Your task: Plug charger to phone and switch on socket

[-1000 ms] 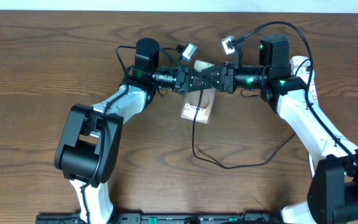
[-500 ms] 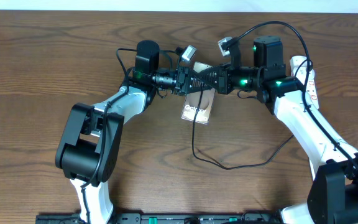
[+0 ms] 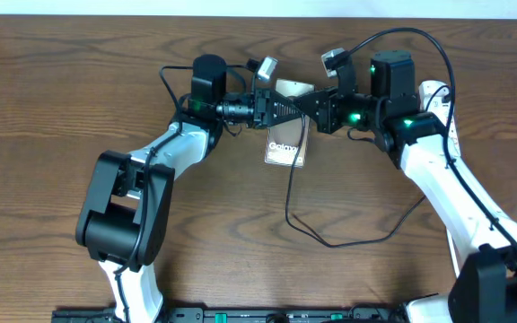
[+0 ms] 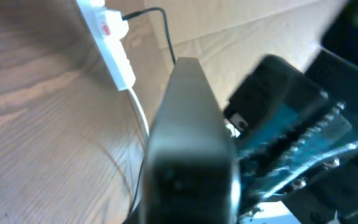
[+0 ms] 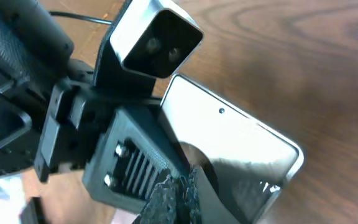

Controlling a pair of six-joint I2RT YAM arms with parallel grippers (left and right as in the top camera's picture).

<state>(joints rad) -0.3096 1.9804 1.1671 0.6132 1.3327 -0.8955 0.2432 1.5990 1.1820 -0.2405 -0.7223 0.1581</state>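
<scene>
Crowding phone (image 3: 285,149): left claw (image 3: 293,106), right claw (image 3: 312,108); charger (image 3: 287,193) loops nearby.

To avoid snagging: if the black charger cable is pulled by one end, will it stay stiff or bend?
Probably floppy: the charger cable lies in a loose loop on the table. Being thin, it is likely light and should follow a pull easily. Pulling may tug the phone it leads to.

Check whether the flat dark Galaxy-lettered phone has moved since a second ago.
Yes: the flat dark phone shifted toward the far edge of the wooden table.
</scene>
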